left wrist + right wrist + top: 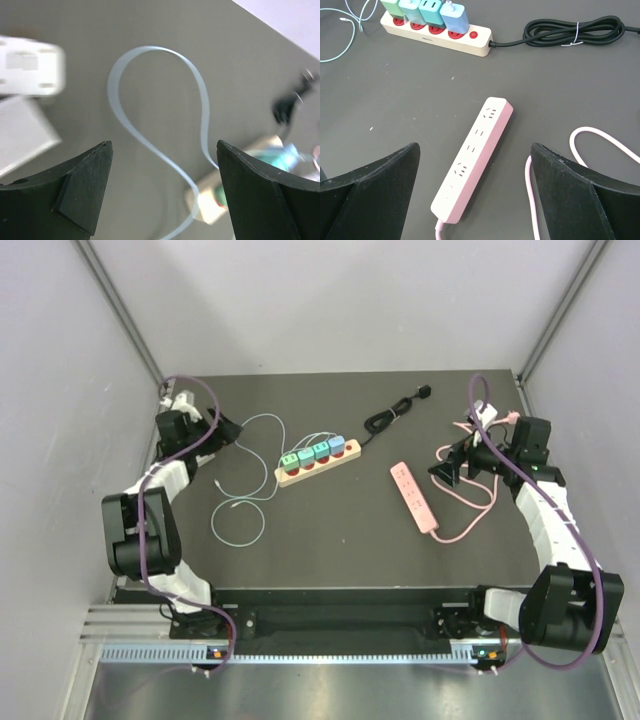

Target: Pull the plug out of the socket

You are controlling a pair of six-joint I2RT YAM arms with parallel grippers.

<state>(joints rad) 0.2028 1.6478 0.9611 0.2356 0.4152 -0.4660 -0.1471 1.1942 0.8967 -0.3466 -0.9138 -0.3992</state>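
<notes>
- Four plugs point(431, 10) stood in a row in the cream power strip point(435, 32). The strip lay at an angle near the middle of the desk point(330, 550), and its black cord point(575, 27) was coiled beyond the switch end.
- The blue plug point(454, 16), nearest the switch, looked the easiest to reach because one of its sides was free.
- Thin pale cables point(240, 510) ran from the plugs and looped loosely over the left part of the desk.
- A pink power strip point(472, 157) with nothing plugged into it lay between the cream one and the right arm.
- The right tool point(475, 147) hung released and empty over the pink power strip, well short of the plugs. The left tool point(164, 145) was likewise spread wide, grasping nothing, above a loop of those cables.
- To do the step well, one tool would probably need to pin the cream power strip down. The other would close on the flat sides of a single plug and draw it straight out along its pins without rocking, since a light strip would likely lift with it.
</notes>
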